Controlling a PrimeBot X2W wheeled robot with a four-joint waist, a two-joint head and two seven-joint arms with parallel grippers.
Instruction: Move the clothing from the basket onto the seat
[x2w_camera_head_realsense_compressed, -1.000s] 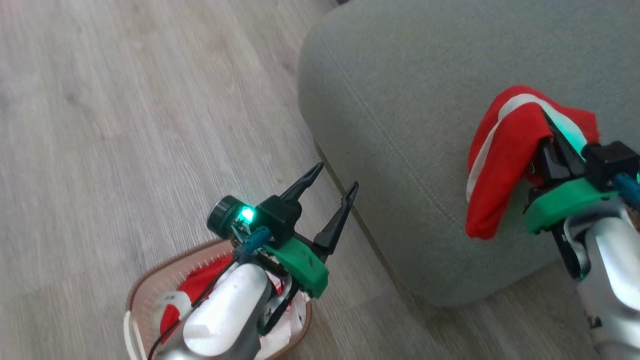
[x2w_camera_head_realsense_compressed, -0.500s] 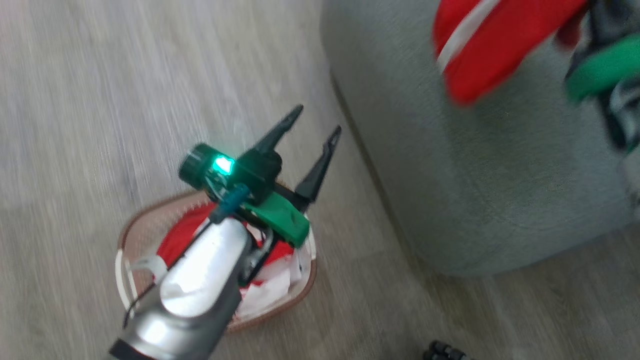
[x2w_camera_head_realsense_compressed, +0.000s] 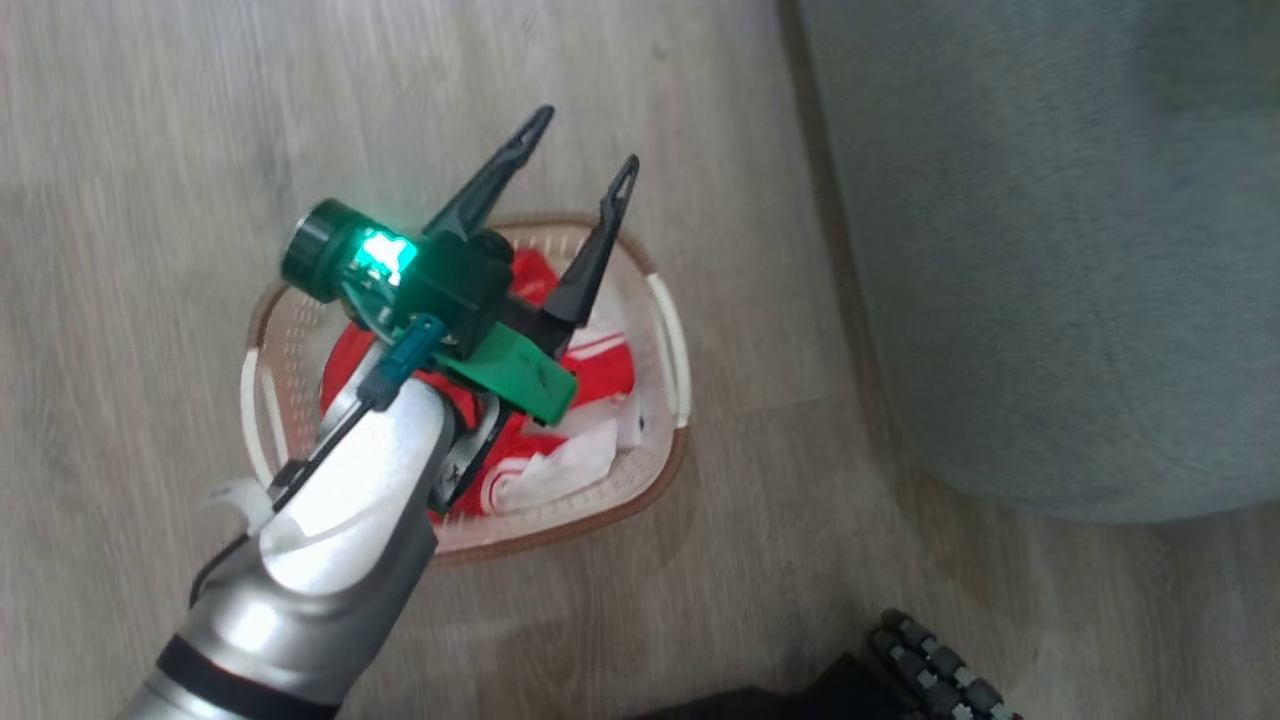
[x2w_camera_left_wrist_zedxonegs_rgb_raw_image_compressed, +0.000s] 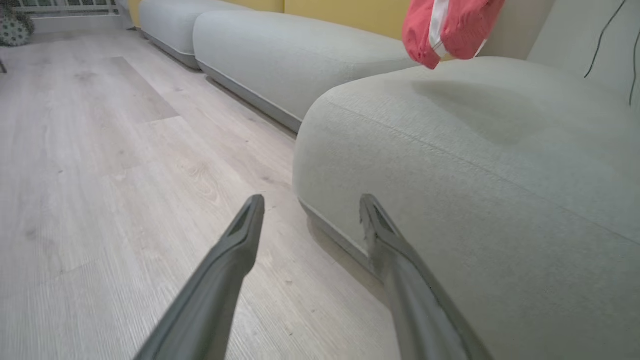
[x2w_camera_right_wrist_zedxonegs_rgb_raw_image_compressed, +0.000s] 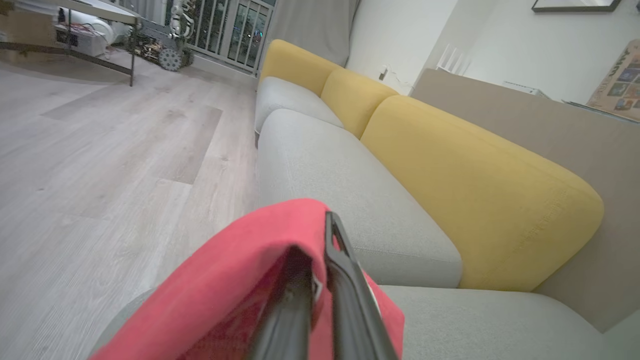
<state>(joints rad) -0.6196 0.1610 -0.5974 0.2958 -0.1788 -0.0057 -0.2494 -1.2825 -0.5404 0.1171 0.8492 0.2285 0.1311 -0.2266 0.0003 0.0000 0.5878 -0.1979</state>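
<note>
The cream basket (x2w_camera_head_realsense_compressed: 290, 345) with a brown rim stands on the floor beside the grey-green seat (x2w_camera_head_realsense_compressed: 1050, 250). Red and white clothing (x2w_camera_head_realsense_compressed: 595, 368) lies bunched inside it. My left gripper (x2w_camera_head_realsense_compressed: 584, 140) hangs above the basket, open and holding nothing; in the left wrist view its fingers (x2w_camera_left_wrist_zedxonegs_rgb_raw_image_compressed: 311, 200) point at the seat's rounded edge (x2w_camera_left_wrist_zedxonegs_rgb_raw_image_compressed: 475, 175). My right gripper (x2w_camera_right_wrist_zedxonegs_rgb_raw_image_compressed: 312, 235) is shut on a red garment (x2w_camera_right_wrist_zedxonegs_rgb_raw_image_compressed: 240, 270) over the seat (x2w_camera_right_wrist_zedxonegs_rgb_raw_image_compressed: 480, 320). From the left wrist view that garment (x2w_camera_left_wrist_zedxonegs_rgb_raw_image_compressed: 450, 25) hangs in the air above the cushion.
Pale wood floor (x2w_camera_head_realsense_compressed: 130, 150) surrounds the basket. More grey cushions (x2w_camera_right_wrist_zedxonegs_rgb_raw_image_compressed: 320, 170) with yellow backrests (x2w_camera_right_wrist_zedxonegs_rgb_raw_image_compressed: 475, 200) run along the sofa. The robot's dark base (x2w_camera_head_realsense_compressed: 920, 670) shows at the bottom edge. A table and a wheeled device (x2w_camera_right_wrist_zedxonegs_rgb_raw_image_compressed: 170, 55) stand far off.
The head camera has swung down toward the basket, which now sits mid-picture. The right gripper with its red garment has gone out of the head view at the upper right. The left gripper stays open.
</note>
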